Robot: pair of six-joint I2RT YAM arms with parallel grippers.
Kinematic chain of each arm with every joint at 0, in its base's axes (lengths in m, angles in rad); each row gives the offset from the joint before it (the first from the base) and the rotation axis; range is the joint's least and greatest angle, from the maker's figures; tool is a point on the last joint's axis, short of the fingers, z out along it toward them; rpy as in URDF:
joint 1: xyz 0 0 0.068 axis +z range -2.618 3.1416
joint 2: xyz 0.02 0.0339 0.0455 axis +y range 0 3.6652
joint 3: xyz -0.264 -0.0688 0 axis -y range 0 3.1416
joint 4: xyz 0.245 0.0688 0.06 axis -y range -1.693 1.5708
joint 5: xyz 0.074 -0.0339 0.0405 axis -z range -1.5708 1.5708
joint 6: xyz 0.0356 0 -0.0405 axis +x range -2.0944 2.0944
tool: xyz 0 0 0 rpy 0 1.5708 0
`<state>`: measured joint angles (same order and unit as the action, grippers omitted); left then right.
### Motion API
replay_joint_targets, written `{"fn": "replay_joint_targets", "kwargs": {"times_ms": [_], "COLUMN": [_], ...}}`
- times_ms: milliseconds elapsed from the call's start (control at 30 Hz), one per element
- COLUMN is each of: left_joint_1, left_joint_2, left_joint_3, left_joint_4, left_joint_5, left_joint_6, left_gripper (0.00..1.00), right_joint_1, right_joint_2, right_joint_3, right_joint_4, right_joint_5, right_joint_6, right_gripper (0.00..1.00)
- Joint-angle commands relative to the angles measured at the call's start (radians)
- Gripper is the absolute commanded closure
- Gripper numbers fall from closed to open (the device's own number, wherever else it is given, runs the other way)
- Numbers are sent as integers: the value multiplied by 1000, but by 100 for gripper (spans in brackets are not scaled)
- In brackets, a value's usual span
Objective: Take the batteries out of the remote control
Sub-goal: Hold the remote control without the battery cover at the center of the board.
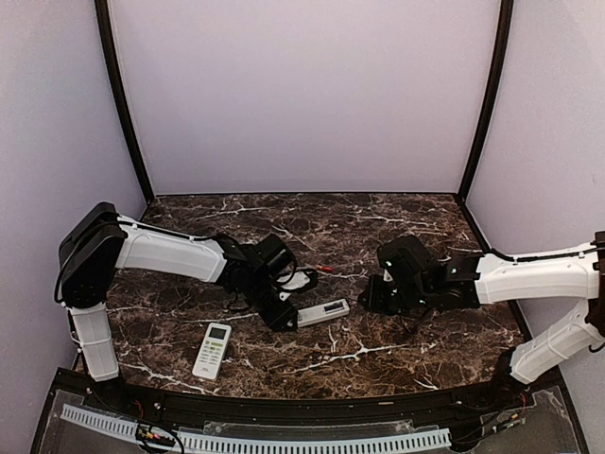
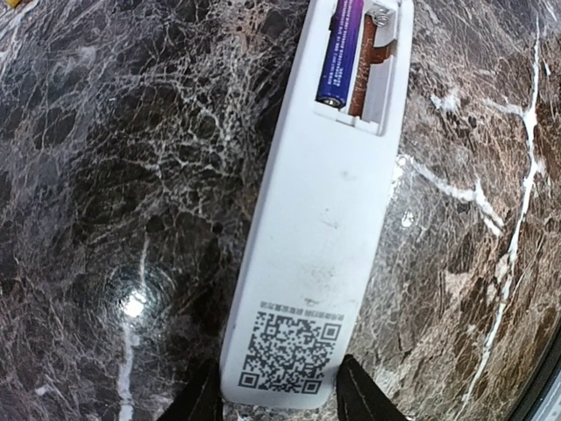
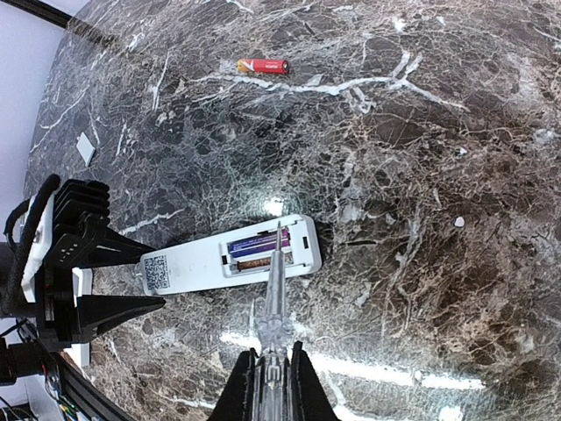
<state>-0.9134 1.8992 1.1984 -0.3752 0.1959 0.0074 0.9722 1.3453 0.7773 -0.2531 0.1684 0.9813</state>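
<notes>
Right wrist view: we see right gripper (image 3: 270, 373) clenched on a clear pick (image 3: 273, 281), tip at the remote's (image 3: 197, 265) open bay where one purple battery (image 3: 259, 246) sits; a red battery (image 3: 264, 65) lies well apart. Left gripper (image 2: 279, 395) straddles the remote's end, contact unclear. We should lever at the cell's end while bracing. Bay's spring end is in view.

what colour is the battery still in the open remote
Purple-blue, with a silvery end; the battery in the remote shows best in the left wrist view.
</notes>
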Motion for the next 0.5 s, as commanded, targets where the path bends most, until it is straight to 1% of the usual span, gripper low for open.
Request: {"fn": "replay_joint_targets", "kwargs": {"times_ms": [0, 133, 300, 467], "left_joint_1": [-10, -12, -17, -26], "left_joint_2": [5, 5, 5, 5], "left_joint_3": [24, 23, 23, 24], "left_joint_4": [-35, -37, -41, -48], "left_joint_5": [-16, -21, -26, -35], "left_joint_6": [28, 35, 55, 67], "left_gripper": [58, 61, 68, 72], "right_joint_1": [-10, -16, -24, -51], "right_joint_2": [12, 10, -4, -23], "right_joint_3": [-9, -11, -10, -29], "right_joint_4": [22, 21, 3, 10], "right_joint_5": [-7, -14, -24, -58], "right_joint_6": [-3, -4, -21, -41], "right_gripper": [100, 100, 100, 100]}}
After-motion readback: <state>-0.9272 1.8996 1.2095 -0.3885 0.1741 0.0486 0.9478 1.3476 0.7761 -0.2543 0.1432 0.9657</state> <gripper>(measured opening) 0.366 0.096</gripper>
